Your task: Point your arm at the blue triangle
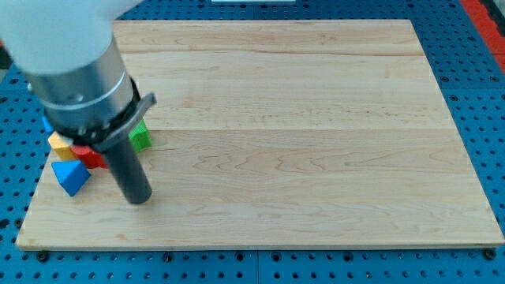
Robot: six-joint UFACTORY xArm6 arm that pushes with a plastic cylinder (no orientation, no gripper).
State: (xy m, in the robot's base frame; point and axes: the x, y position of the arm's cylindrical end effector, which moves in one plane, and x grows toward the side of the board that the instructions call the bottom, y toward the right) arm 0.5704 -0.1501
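Observation:
The blue triangle (pixel 71 177) lies near the board's lower left corner. My tip (pixel 139 199) rests on the board to the right of it and slightly lower, a short gap away. A red block (pixel 89 156) sits just above the blue triangle, a yellow block (pixel 58 143) to its upper left, and a green block (pixel 140 136) further right. The arm's body hides parts of the red, yellow and green blocks. A bit of another blue block (pixel 47 126) shows at the arm's left edge.
The wooden board (pixel 300 142) lies on a blue perforated table (pixel 481 95). The large grey and white arm body (pixel 71 63) fills the view's upper left and covers that part of the board.

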